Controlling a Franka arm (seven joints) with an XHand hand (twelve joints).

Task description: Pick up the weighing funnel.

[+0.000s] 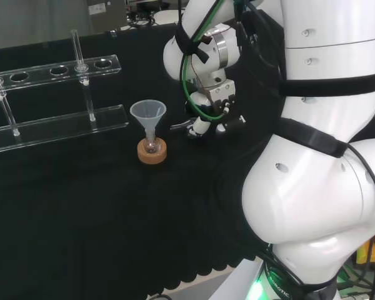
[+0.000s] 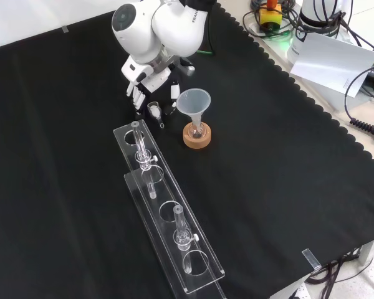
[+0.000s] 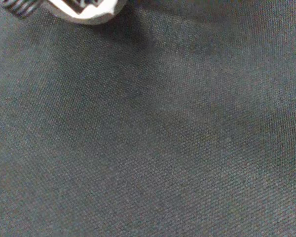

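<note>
Observation: the weighing funnel (image 2: 154, 111) lies on the black cloth (image 2: 287, 156), in the front view just to the left of the big funnel (image 2: 194, 101), which stands in a small flask on a cork ring (image 2: 197, 138). A clear rack (image 2: 174, 249) holding glass tubes begins just below it in that view.

Hand: the hand (image 2: 146, 75) hangs directly over the small piece. Its fingers (image 2: 134, 90) point down on one side and its thumb (image 2: 174, 92) on the other, set apart and roughly straight, so nothing is grasped. Whether any fingertip is touching the piece cannot be told from the front view. The head view shows the hand (image 1: 214, 97) low over the cloth, to the right of the big funnel.

Assessment of the piece: small, clear and thin-walled. It is likely very light, rigid and smooth, and if glass it would be prone to chipping. It may skid or roll on the cloth when nudged.

Recommended hold: across the wider scoop body, fingers on one wall and thumb on the other, not on the thin stem, which offers little surface. The close should be centred, as uneven contact could flick the piece toward the flask or the rack.
</note>
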